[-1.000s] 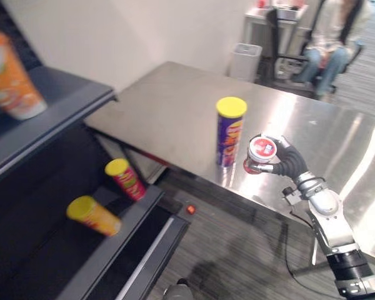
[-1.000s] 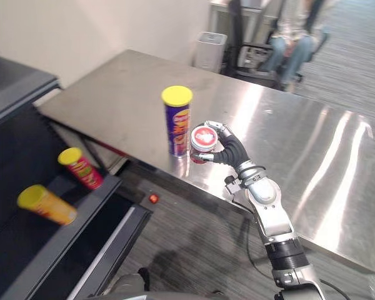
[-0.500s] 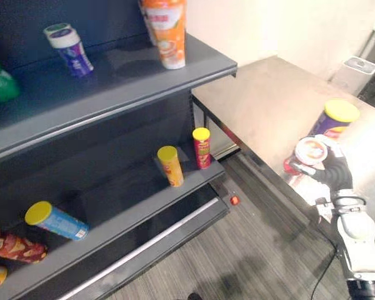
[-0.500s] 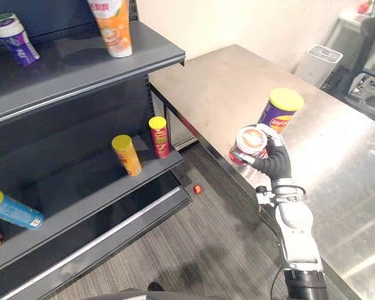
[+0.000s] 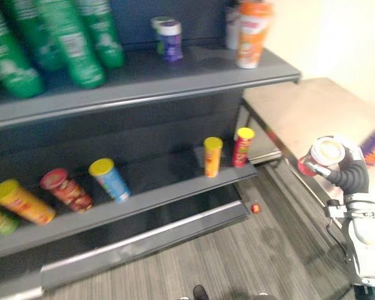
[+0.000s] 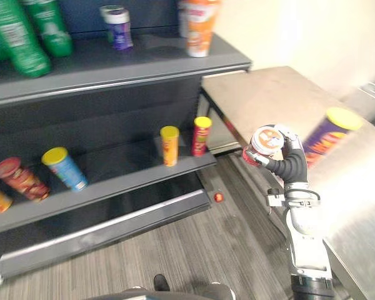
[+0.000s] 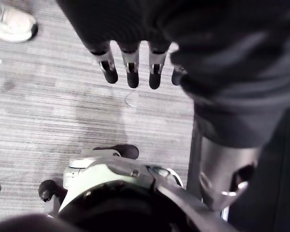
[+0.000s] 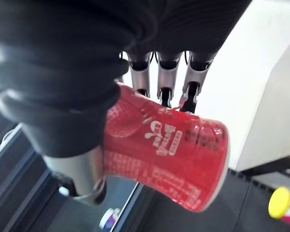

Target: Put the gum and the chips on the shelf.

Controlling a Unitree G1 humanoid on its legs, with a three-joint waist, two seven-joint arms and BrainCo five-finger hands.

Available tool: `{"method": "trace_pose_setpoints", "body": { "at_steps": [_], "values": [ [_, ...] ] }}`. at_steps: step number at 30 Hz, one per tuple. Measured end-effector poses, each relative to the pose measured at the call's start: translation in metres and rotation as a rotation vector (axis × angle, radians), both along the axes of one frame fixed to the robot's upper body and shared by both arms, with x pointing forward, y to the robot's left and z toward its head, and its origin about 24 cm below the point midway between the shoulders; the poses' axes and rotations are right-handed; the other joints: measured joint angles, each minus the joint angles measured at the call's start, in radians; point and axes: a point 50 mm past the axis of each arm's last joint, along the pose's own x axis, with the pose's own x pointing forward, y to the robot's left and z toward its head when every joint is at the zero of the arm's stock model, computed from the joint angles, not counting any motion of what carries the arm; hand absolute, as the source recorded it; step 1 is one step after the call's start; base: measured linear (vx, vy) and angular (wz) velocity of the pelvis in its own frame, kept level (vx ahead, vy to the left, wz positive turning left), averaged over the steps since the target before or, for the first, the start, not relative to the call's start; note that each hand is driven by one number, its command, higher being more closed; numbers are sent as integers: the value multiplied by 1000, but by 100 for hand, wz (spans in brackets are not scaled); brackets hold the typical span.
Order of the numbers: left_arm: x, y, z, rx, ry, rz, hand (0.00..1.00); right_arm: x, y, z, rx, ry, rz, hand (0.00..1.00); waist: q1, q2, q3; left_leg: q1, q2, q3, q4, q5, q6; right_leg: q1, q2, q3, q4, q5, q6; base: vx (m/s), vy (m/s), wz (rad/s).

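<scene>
Right hand (image 6: pixel 291 165): fingers curled round 1 red gum container (image 6: pixel 264 141), held in the air right of the shelf (image 6: pixel 131 72), by the steel table (image 6: pixel 269 94) edge. The right wrist view adds the container's red side wall. Chips can (image 6: pixel 330 132): on the table, farther from the shelf. Left wrist view: left hand (image 7: pixel 130 67), fingers straight, empty, above grey striped floor (image 7: pixel 48 106).

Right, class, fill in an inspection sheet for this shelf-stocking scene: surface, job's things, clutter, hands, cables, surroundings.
Surface: steel table beside a dark shelf unit.
Job's things: red gum tub held off the table; purple chips can on the table.
Clutter: green bottles, purple tub and orange can on the upper shelf; small cans on the lower shelf.
Hands: right hand curled round the gum tub; left hand hangs open over the floor.
Cables: thin ones seen over the floor.
Surroundings: small red object on the floor by the shelf unit; a person's white shoe.
</scene>
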Motion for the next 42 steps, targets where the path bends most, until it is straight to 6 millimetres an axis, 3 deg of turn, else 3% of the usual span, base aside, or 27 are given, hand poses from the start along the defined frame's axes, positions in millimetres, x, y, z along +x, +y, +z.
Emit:
{"method": "trace_pose_setpoints", "body": {
  "at_steps": [1,2,3,4,5,6,11,15,18,23,28,36,42],
  "values": [
    [1,0,0,-5,-1,-2,0,0,0,1,2,-4,1,100,-1,2,1,-5,0,-14,-1,-1,-1,-8,17,36,-11,1,1,12,5,120],
    [3,0,0,-15,-1,0,0,0,1,1,4,-6,3,100,-2,0,1,-17,-1,-31,-5,-26,-39,-20,52,97,-51,5,8,104,8,114],
    [3,8,1,1,-6,15,0,0,4,0,29,-13,5,100,-1,-52,2,-22,-19,-1,54,-40,-38,-20,18,138,-121,16,25,151,-20,109],
    [2,12,3,11,-5,13,0,1,4,2,26,-24,8,100,1,-53,7,-29,7,-6,94,-23,-21,-9,15,134,-131,18,28,185,-32,104],
    [0,16,3,19,9,21,0,2,4,0,37,-13,12,100,4,-85,12,-19,-21,-10,106,-10,27,18,-16,114,-157,27,41,111,-52,79],
    [-1,14,2,11,12,33,0,4,4,-2,37,-1,16,100,24,-86,10,-19,-26,-29,117,-16,22,36,-25,104,-181,38,51,77,-36,67],
    [-7,7,2,-3,9,58,0,21,5,8,69,-27,72,100,52,-68,-2,-22,-16,-69,83,14,-20,87,4,67,-289,68,81,24,-77,22],
    [-10,3,1,-3,18,60,0,34,11,8,72,27,117,100,51,-44,-19,5,-11,-112,-23,92,-25,89,29,20,-302,68,77,29,-90,26],
    [-11,4,2,2,12,62,0,44,17,6,76,64,137,100,53,-44,-19,10,3,-125,-23,103,-26,106,42,-3,-309,68,76,45,-77,15],
    [-10,3,2,-2,4,58,0,64,33,20,67,39,199,100,53,-40,-19,16,9,-126,-23,102,-29,119,51,-5,-324,66,73,20,-31,1],
    [-8,2,2,4,1,24,0,82,52,43,32,5,260,100,53,-35,-17,15,7,-136,-24,103,-29,126,51,-16,-333,67,73,7,0,5],
    [-6,1,2,1,-1,9,0,98,75,106,-32,-123,333,100,65,-33,-18,9,15,-152,-24,115,-35,136,61,-27,-342,78,54,-14,-10,6],
    [-5,1,2,1,-3,7,0,104,92,117,-57,-103,379,100,70,-30,-20,-2,26,-169,-24,122,-43,136,75,-40,-352,89,39,-45,-10,7]
  ]
}}
